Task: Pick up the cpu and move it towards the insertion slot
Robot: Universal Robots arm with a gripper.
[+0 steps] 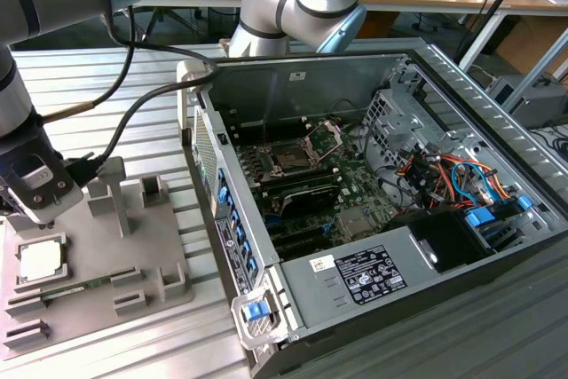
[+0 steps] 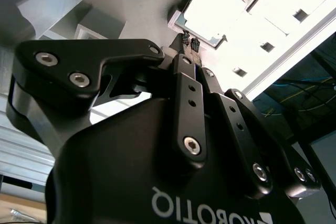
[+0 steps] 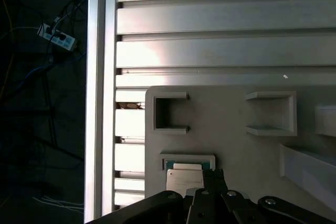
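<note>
Gripper (image 2: 190, 41) pinched together, empty, hovering at cpu (image 2: 215, 9) edge. Looks light, stiff, slick-topped, probably fragile underneath; I'd grip opposite edges.

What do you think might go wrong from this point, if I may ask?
1. The tool sits closed at the edge of the cpu, not astride it; a grasp may miss or tilt the chip.
2. The insertion slot lies deep inside the case, whose wall could be clipped on the way.

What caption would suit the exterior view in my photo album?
Robot gripper hovers over the chip in its grey holder, beside an open computer case with its socket.
</note>
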